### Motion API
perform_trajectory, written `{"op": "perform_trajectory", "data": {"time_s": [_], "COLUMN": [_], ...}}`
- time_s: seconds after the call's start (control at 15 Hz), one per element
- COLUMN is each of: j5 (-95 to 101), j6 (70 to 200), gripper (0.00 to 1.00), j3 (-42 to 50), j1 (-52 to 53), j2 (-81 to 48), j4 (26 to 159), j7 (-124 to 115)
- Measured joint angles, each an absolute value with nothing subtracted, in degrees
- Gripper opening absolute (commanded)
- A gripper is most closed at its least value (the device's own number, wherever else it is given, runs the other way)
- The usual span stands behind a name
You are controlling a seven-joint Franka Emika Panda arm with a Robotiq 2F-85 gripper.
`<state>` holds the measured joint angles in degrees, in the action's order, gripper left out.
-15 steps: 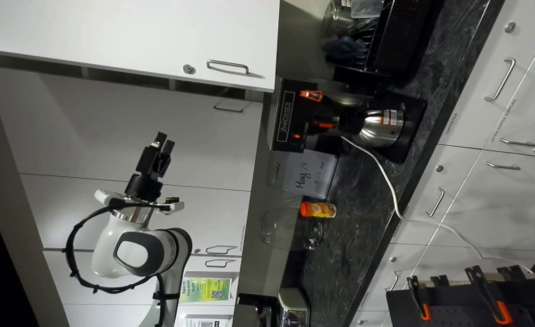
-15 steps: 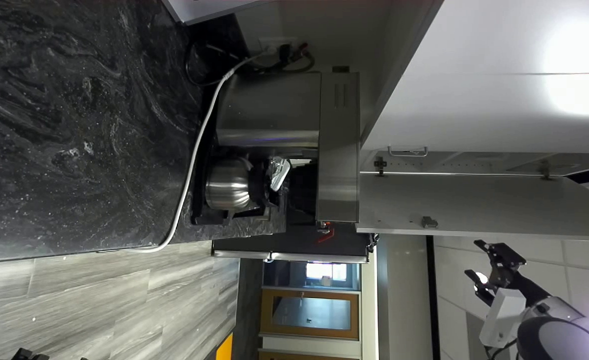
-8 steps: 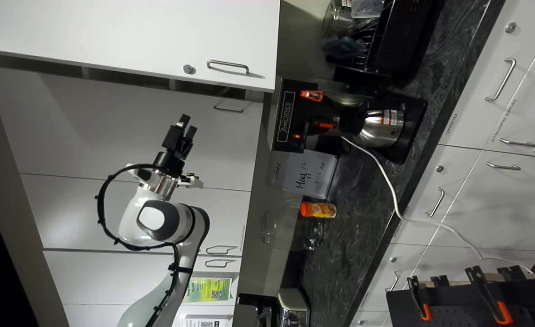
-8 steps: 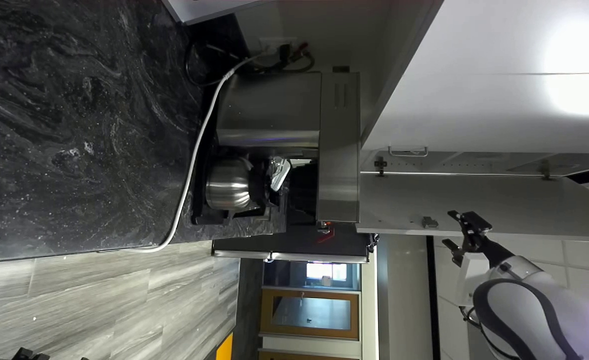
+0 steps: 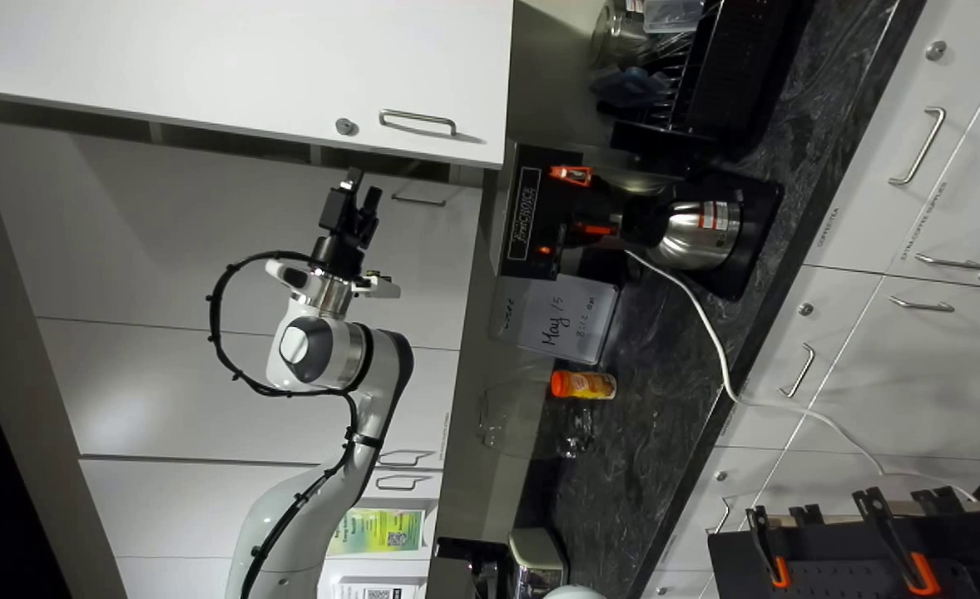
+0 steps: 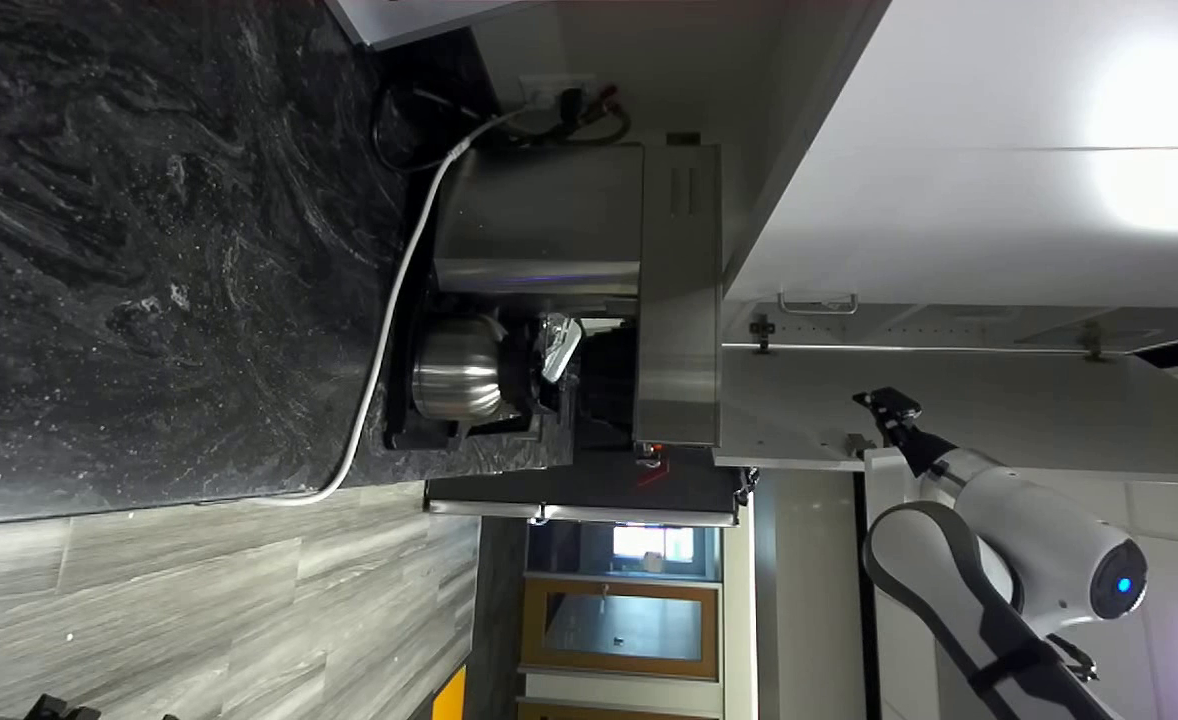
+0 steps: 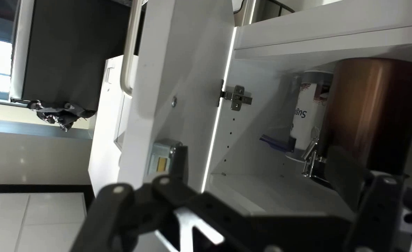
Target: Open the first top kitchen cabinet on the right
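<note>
The white door of the first top kitchen cabinet stands open, its slim silver bar handle facing out. An exterior view shows its inner face, and the wrist view shows the handle beyond the door's edge. The cabinet's interior shows a metal hinge. My gripper is open and empty, on the inner side of the door. In the wrist view the gripper has one finger close to the lock on the door; I cannot tell whether they touch.
A brown canister and a white-labelled can stand inside the cabinet. The neighbouring closed door has a bar handle. A coffee maker stands below on the dark counter.
My arm has moved toward the open door, up and right in one exterior picture and leftward in another, bringing the gripper to its inner side. The door has not visibly moved.
</note>
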<state>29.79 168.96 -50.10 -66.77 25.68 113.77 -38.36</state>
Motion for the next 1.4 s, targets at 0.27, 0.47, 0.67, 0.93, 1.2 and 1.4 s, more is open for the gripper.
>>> {"op": "perform_trajectory", "data": {"time_s": [0.27,0.47,0.67,0.93,1.2,1.4], "j5": [28.6,27.6,27.4,27.4,27.3,25.8], "j6": [169.0,168.9,168.9,168.7,168.7,168.7], "gripper": [0.64,0.41,0.18,0.0,0.0,0.0], "j3": [-50.6,-50.6,-50.6,-51.7,-55.3,-58.9], "j1": [-67.2,-67.3,-68.1,-71.2,-77.4,-83.1], "j2": [25.7,25.7,25.9,26.8,28.4,30.4], "j4": [113.7,113.8,113.8,113.8,113.9,113.9], "j7": [-38.1,-38.1,-38.1,-38.3,-38.5,-38.5]}}
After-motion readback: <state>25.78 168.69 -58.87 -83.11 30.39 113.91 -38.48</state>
